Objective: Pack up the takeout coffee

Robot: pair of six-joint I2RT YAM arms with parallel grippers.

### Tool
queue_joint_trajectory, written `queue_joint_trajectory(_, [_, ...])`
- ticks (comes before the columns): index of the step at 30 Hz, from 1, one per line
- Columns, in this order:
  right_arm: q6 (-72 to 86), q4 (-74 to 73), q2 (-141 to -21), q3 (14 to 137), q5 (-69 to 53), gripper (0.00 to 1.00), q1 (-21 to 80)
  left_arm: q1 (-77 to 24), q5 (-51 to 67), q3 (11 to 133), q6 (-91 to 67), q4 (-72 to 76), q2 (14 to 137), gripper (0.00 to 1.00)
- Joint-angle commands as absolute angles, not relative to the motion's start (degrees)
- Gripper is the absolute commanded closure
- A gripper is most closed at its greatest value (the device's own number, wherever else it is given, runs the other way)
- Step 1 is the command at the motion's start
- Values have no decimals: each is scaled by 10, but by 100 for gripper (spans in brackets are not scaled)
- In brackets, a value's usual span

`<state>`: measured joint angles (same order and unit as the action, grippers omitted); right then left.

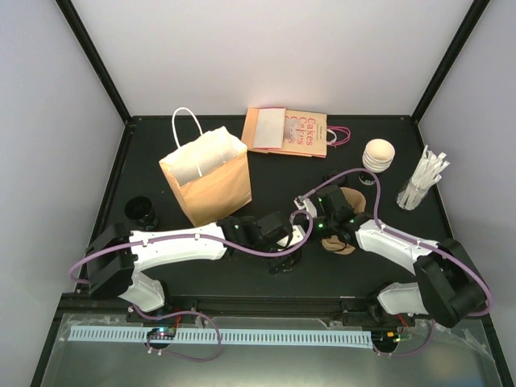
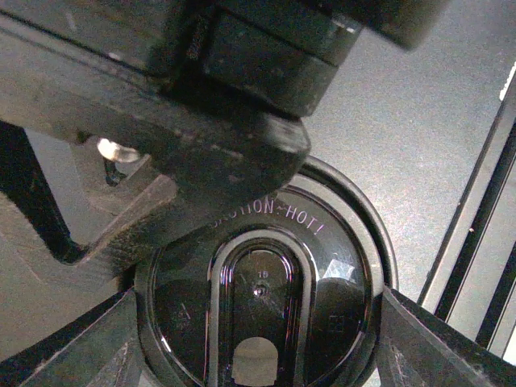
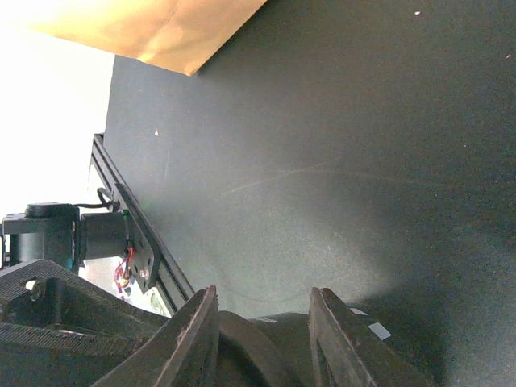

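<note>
The brown paper bag (image 1: 205, 179) stands with its mouth up on the black surface (image 1: 387, 161), toward the back on my left side. My left jaws hang just right of it and nearer to my bases, pointing down at a tilt. They are clamped on the takeout coffee (image 2: 266, 282), with 1 finger against each side of the round black lid, whose sip hole and raised lettering face my left wrist camera. From that I judge the cup stands upright under the lid, long axis vertical. The cup body itself is hidden, and from above my own wrist covers it.

A dark block overlaps the lid's upper edge in the left wrist view, and I take it for part of my right arm. In the right wrist view my right jaws stand a little apart with a dark curved edge between them. I cannot tell whether they pinch it.

The bag lies left of and beyond the coffee, and my left arm is the nearer 1. The coming move, as I judge it, is up, then left and away over the bag's mouth, with the cup kept upright and the right jaws out of the way.

Further right are the brown pulp carrier (image 1: 345, 248) and the white straws (image 1: 421, 181).
</note>
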<state>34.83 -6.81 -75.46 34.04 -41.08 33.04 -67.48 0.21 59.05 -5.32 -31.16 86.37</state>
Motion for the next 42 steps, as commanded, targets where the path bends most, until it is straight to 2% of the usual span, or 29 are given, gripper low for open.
queue_joint_trajectory(1, [346, -70, -732, 330, -417, 66, 337, -684, 51, 559, -53, -375, 911, 37])
queue_joint_trajectory(29, [381, 80, -768, 148, -415, 69, 323, -685, 43, 562, -53, -383, 915, 38])
queue_joint_trajectory(42, [399, 131, -798, 116, -421, 71, 330, -688, 40, 567, -58, -391, 923, 38])
